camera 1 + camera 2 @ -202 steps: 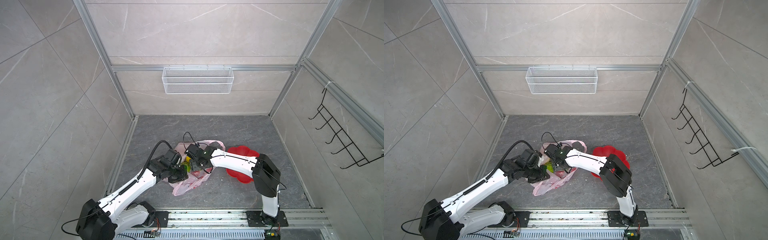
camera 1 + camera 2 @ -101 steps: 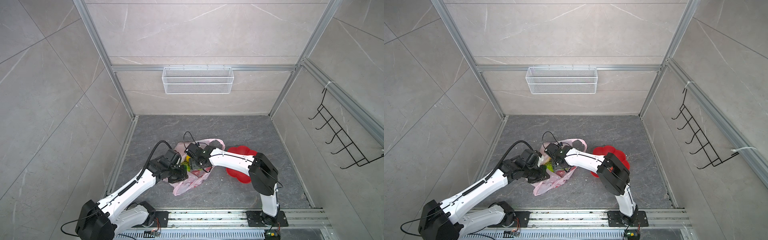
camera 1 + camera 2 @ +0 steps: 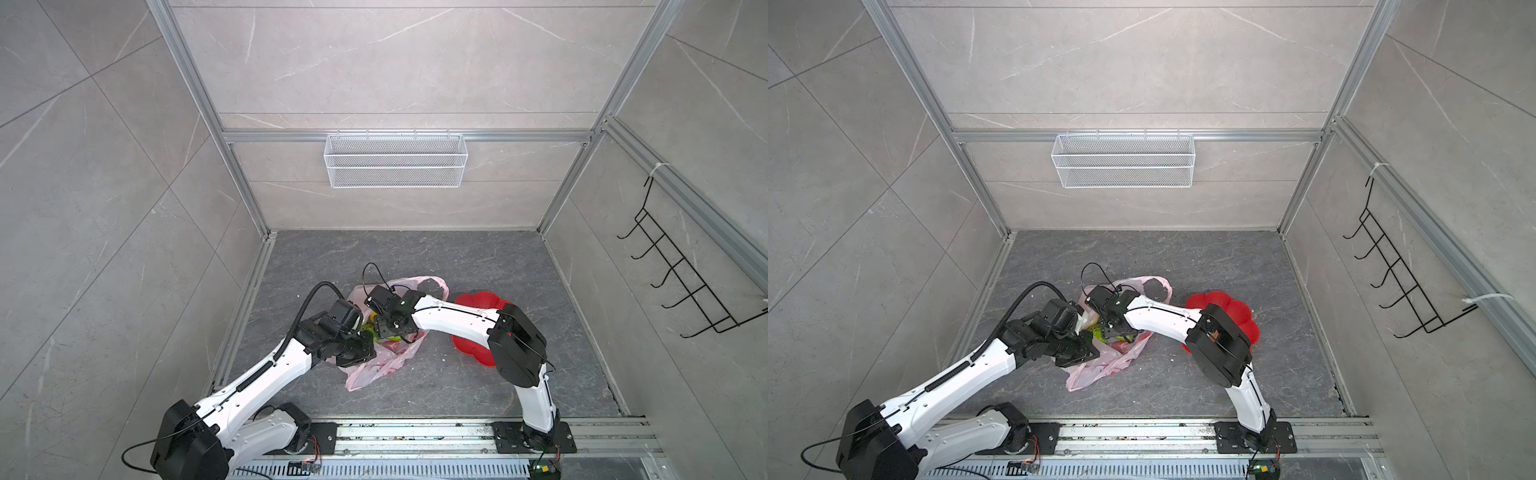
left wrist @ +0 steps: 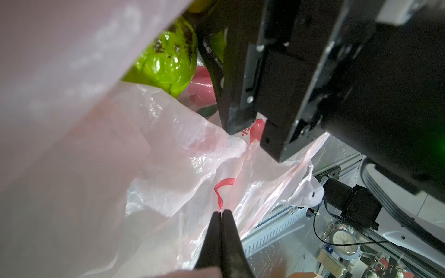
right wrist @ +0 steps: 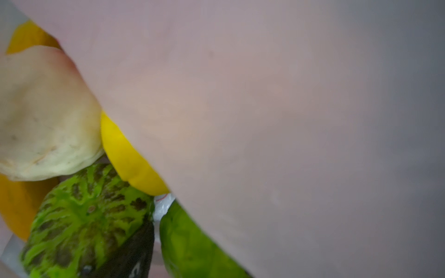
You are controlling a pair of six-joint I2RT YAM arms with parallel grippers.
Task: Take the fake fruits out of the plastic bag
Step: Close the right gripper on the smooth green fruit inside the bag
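Low centre in both top views, inside the crinkly pale-pink plastic bag [image 3: 374,370] [image 3: 1096,370] on the grey surface [image 3: 415,257], glossy fake fruits [image 4: 166,62] crowd: lumpy green, cream, yellow. Right jaws spread among them; left jaws pinch the bag's film.

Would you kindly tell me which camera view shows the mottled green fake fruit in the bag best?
The right wrist view: the mottled green fruit is close up, its pattern plain. The left wrist view shows it partly behind the plastic bag. In both top views it is only a small green patch inside the bag.
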